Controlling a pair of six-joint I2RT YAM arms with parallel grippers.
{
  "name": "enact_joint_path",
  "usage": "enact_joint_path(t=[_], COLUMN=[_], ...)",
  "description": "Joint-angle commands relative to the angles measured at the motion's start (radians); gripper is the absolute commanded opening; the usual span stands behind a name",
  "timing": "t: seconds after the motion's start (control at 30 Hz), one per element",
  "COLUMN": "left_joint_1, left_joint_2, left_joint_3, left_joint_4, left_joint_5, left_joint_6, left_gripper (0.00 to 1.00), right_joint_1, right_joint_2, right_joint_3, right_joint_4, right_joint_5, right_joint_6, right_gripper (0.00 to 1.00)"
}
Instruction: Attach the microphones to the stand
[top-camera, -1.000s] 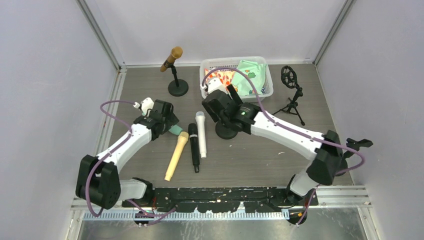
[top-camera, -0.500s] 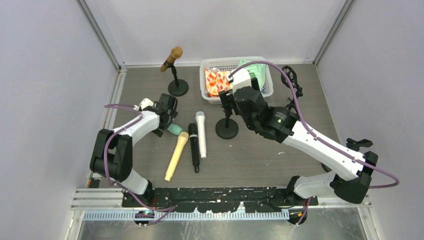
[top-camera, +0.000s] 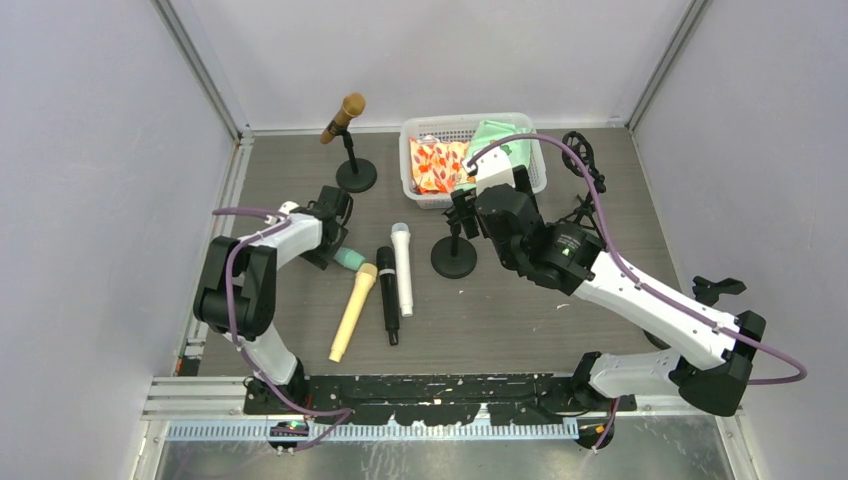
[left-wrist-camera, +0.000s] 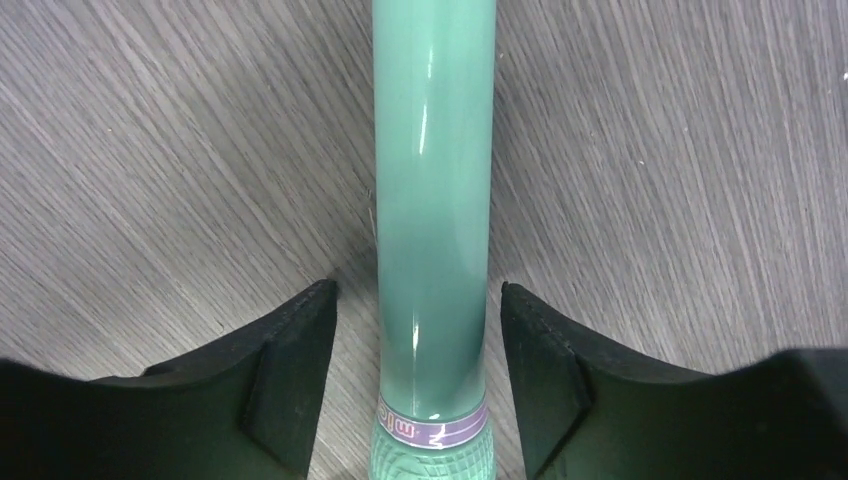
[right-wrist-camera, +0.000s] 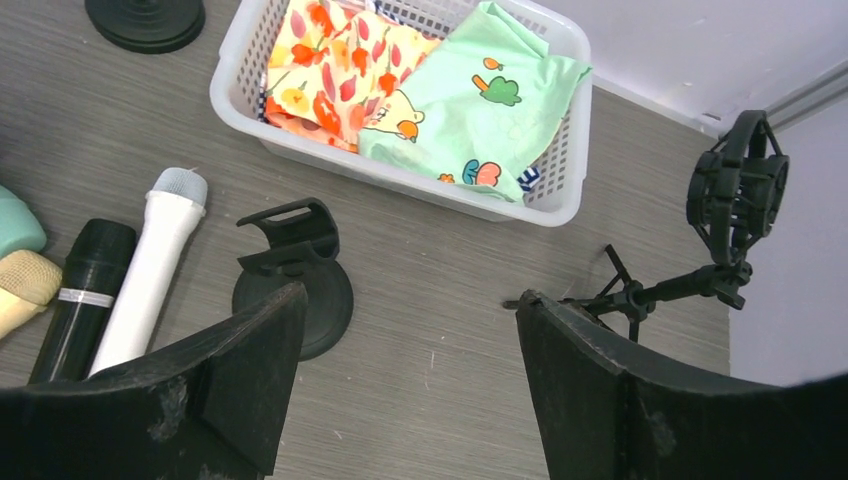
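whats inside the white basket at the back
The white basket holds an orange floral cloth beside a mint green cloth with cartoon prints. A blue checked edge peeks out under the green one. Whatever lies beneath the cloths is covered.

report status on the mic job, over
Left pincer open astride mint green mic, no contact. Right pincer open above empty stand. Brown-gold mic already mounted at rear; nothing blocking.
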Motion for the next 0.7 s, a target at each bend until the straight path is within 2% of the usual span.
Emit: enact_joint_path(t=[0.0, 0.07, 0.23, 0.33, 0.43, 0.5, 0.67], left_joint_1=[0.016, 0.018, 0.031, 0.032, 0.032, 0.033, 0.033], left_joint_2=[0.022, -0.003, -0.096, -0.214, -0.345, -0.44, -0.621], left_joint_3=[0.001, -0.014, -0.02, -0.027, -0.05, -0.09, -0.166], left_joint_4=[0.045, 0.061, 0.045, 0.063, 0.143, 0.247, 0.51], left_joint_5=[-0.006, -0.018, -0.05, -0.093, -0.099, -0.056, 0.223], left_joint_6=[-0.002, 0.01, 0.069, 0.163, 0.264, 0.341, 0.442], left_gripper=[0.55, 0.46, 0.3, 0.14, 0.07, 0.01, 0.0], right_joint_1=[-0.01, -0.012, -0.021, -0.021, -0.02, -0.021, -0.02], right_joint_2=[-0.04, -0.048, -0.053, -0.048, -0.062, -0.079, -0.14], right_joint_3=[-0.001, -0.005, -0.004, -0.009, -0.035, -0.055, -0.126], right_joint_4=[0.042, 0.045, 0.034, 0.021, 0.056, 0.091, 0.238], right_joint_5=[0.052, 0.061, 0.046, -0.007, -0.056, -0.112, -0.364], right_joint_6=[-0.009, -0.009, 0.007, 0.052, 0.082, 0.087, 0.104], right_gripper=[0.8, 0.8, 0.79, 0.79, 0.79, 0.79, 0.79])
